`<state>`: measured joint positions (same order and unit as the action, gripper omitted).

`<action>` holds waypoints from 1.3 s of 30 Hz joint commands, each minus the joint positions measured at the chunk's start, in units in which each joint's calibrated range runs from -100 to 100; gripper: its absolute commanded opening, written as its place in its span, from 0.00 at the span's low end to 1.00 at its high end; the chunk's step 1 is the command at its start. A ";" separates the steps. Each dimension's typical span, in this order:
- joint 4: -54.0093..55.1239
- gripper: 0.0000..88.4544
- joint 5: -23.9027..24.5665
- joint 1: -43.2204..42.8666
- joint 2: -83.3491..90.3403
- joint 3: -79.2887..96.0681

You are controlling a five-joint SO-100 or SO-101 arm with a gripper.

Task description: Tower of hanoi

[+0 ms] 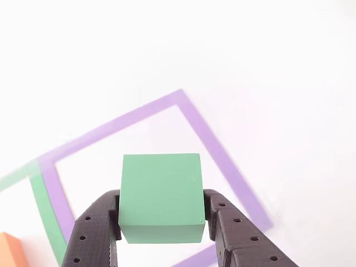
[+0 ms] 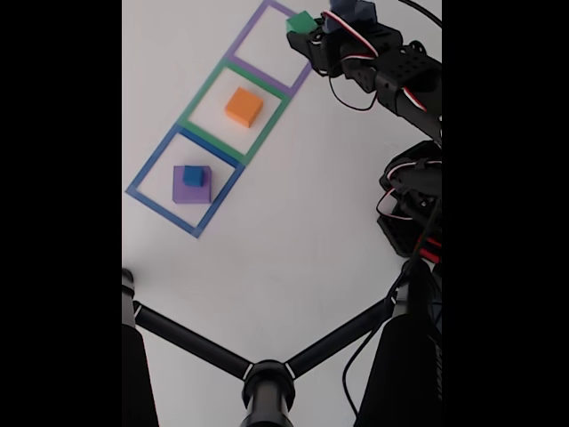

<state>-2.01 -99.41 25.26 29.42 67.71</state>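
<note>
My black gripper point(image 1: 161, 214) is shut on the green block point(image 1: 161, 197), its two fingers point(image 1: 97, 233) pressing the block's left and right sides. It hangs above the purple square outline point(image 1: 217, 150). In the fixed view the green block point(image 2: 300, 22) sits at the arm's tip over the purple outline point(image 2: 252, 27) at the top. The orange block point(image 2: 244, 106) rests inside the green outline point(image 2: 206, 88). The purple block point(image 2: 189, 189) lies in the blue outline point(image 2: 145, 173) with the small blue cube point(image 2: 194, 176) on top of it. A corner of the orange block point(image 1: 11, 250) shows at lower left.
The three outlines run in a diagonal row on a white table point(image 2: 293, 222). The arm's base and cables point(image 2: 411, 191) stand at the right. A black tripod point(image 2: 267, 378) spreads its legs across the bottom of the fixed view.
</note>
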 commanded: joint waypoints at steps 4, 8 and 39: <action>23.46 0.06 -0.59 0.34 -12.43 2.65; 33.50 0.06 -0.59 0.25 -19.37 4.47; 53.26 0.11 -0.59 -1.38 -41.17 1.20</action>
<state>49.20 -100.00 24.76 -11.78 70.84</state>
